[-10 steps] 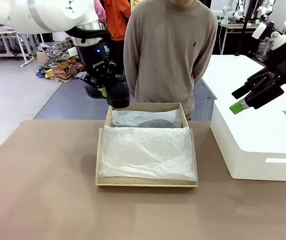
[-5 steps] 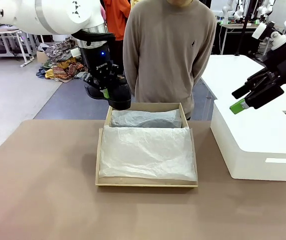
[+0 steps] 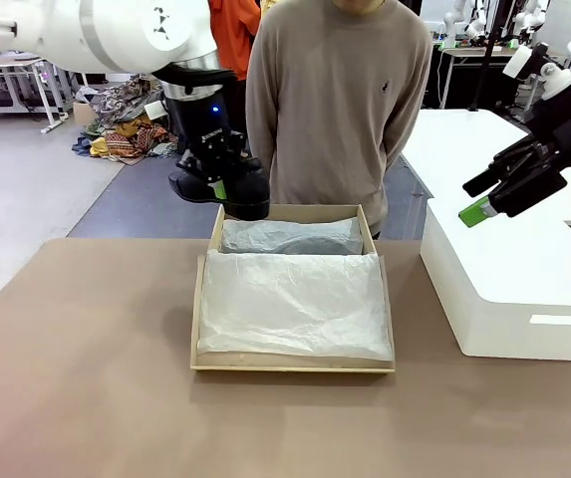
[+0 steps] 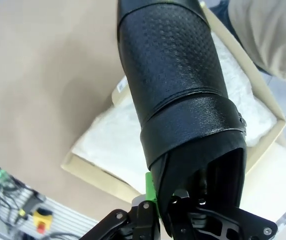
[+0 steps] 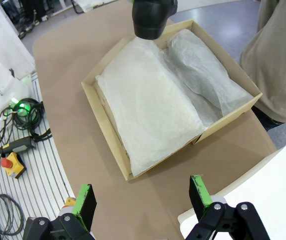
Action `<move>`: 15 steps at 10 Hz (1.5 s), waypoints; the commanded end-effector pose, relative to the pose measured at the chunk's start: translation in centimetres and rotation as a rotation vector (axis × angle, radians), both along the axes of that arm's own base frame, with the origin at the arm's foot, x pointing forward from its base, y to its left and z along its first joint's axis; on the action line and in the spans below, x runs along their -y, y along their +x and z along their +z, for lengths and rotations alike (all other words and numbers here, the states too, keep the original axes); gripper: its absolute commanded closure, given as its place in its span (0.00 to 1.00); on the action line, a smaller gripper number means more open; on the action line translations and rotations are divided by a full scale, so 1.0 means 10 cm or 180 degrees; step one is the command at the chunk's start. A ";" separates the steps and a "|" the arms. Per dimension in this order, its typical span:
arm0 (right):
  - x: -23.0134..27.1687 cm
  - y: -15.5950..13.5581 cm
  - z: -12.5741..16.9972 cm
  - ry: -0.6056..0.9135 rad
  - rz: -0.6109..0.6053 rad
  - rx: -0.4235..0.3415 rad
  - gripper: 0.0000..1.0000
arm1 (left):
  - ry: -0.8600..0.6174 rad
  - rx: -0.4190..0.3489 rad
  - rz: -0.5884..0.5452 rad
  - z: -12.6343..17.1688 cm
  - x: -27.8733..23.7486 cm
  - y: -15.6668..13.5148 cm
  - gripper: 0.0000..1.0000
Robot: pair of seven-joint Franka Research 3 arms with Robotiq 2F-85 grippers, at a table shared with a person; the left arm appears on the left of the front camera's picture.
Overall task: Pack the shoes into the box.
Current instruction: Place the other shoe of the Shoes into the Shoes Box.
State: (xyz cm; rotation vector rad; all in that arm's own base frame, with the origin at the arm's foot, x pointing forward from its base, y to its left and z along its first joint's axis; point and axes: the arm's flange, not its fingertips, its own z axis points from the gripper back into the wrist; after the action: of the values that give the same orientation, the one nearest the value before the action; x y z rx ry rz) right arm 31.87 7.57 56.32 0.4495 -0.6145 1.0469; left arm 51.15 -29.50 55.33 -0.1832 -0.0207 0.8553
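Brown table [image 3: 86, 398], tissue-lined box [image 3: 197, 329] at centre; left gripper [image 3: 215, 184] clamps a black shoe [image 4: 172, 90] above the box's far corner, seemingly for lowering in. Right gripper [image 3: 476, 197] hangs wide apart, clear.

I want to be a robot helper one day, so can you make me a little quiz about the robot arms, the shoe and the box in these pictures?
1. True or false: the right gripper is shut.
2. Pick one. Where is the black shoe that the left gripper grips? A) lying inside the box. B) held in the air at the box's far left corner. C) under the box.
3. Fill the gap: the tan box is lined with white ____.

Key: 1 false, its fingers are spread wide with nothing between them. 2 B. 3 tissue paper.
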 end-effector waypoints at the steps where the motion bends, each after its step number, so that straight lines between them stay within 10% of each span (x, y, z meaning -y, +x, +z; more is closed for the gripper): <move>1: -0.02 0.01 0.01 0.0085 0.0054 0.0018 0.00 | -0.0002 -0.0026 0.0500 0.12 0.37 0.01 1.00; 5: -0.02 0.01 0.01 0.0085 0.0054 0.0018 0.00 | -0.0004 -0.0151 0.1040 0.04 1.01 0.08 1.00; 15: -0.02 0.01 0.01 0.0085 0.0054 0.0018 0.00 | -0.0102 -0.0204 0.0993 -0.14 1.28 0.10 1.00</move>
State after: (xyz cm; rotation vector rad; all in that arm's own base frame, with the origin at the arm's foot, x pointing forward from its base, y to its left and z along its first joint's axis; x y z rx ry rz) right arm 31.87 7.57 56.32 0.4492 -0.6145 1.0467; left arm 51.98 -41.77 53.59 -0.1866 0.0317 1.1452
